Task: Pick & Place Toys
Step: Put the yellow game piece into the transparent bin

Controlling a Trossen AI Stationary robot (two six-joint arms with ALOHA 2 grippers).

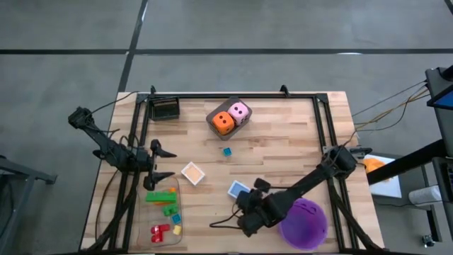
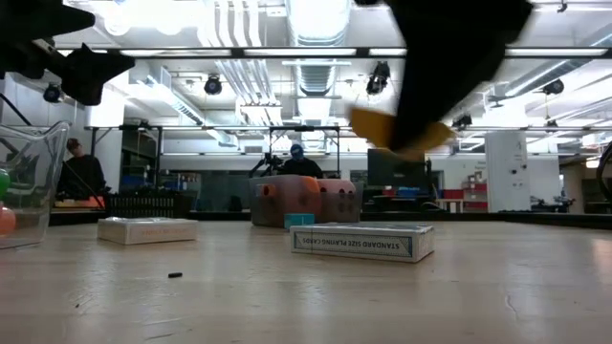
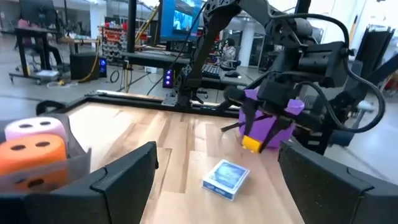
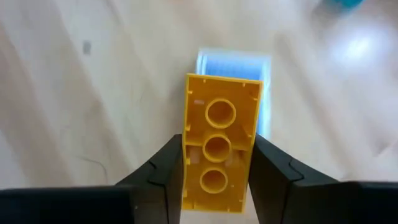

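Observation:
My right gripper (image 1: 248, 211) hangs near the table's front, left of the purple bucket (image 1: 304, 223), shut on a yellow brick (image 4: 221, 134). The brick is in the air above a blue card box (image 1: 238, 189). My left gripper (image 1: 161, 164) waits open at the table's left side with nothing between its fingers. An orange die (image 1: 222, 122) and a pink die (image 1: 240, 111) sit in a grey box at the far middle. A small blue brick (image 1: 226, 151) lies on the wood. Green, red and yellow bricks lie in a clear tray (image 1: 177, 205) at the front left. My right gripper pinches the yellow brick's two long sides (image 4: 186, 165) between its two fingers, toward one end of the brick. The fingers slant down from the table's right and run along the brick. Its hollow underside faces the wrist camera. It hangs tilted (image 2: 397, 132), clear of the table.
A flat orange square (image 1: 192, 173) lies near the middle left. A black basket (image 1: 164, 108) stands at the far left corner. Black rails run along the table's edges. The small blue brick lies between the dice and the card box.

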